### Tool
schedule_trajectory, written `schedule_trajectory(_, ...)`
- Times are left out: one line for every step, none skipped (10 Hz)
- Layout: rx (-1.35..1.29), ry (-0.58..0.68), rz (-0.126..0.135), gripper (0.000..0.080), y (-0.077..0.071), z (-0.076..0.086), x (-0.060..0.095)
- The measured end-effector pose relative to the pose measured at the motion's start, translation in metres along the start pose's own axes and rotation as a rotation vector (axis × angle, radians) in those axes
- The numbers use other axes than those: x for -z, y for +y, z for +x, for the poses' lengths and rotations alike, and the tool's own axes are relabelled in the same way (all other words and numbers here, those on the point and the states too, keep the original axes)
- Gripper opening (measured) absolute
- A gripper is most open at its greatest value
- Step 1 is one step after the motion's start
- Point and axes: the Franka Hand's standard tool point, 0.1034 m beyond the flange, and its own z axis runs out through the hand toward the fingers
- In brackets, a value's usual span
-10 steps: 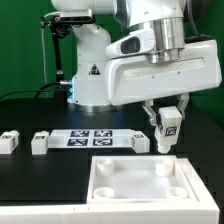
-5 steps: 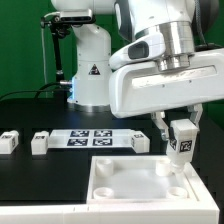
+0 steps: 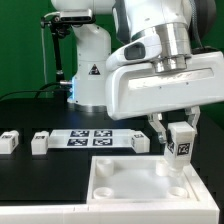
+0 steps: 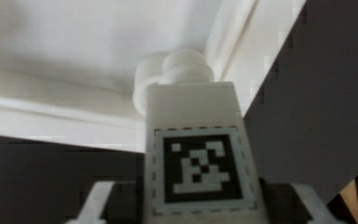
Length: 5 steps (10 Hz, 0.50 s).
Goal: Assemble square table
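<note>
The wrist view is blurry, and the leg [image 4: 197,150] fills the lower middle of it, so only thin bits of the tool's fingers [image 4: 105,202] show on each side of it. In the exterior view the big white arm [image 3: 160,80] hides the part of the table [image 3: 25,115] behind it, and the picture cuts off the near edge of the top [image 3: 120,160]. The tool [image 3: 177,132] is closed part way, gripping the leg by its upper end. The leg stands upright, its long way up and down, its tag facing the camera. Its low end is over the top's corner at about 2 o'clock; I cannot tell if it touches. Past the top, toward 12 o'clock, lies the marker board [image 3: 90,138]. Another leg [image 3: 139,140] lies just at the board's 3 o'clock, and two more legs [image 3: 40,143] [image 3: 10,141] lie at its 9 o'clock.
</note>
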Motion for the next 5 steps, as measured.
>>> schedule_trajectory(-0.001,0.008,0.001,0.0287,0.001,0.007,-0.004)
schedule_trajectory(-0.002,0.007,0.002,0.0287,0.001,0.007,-0.007)
schedule_trajectory(-0.002,0.004,0.003,0.0287,0.001,0.005,-0.009)
schedule_trajectory(-0.004,0.000,0.004,0.0287,0.002,0.004,-0.013)
schedule_trajectory(-0.005,-0.004,0.004,0.0287,0.003,0.002,-0.016)
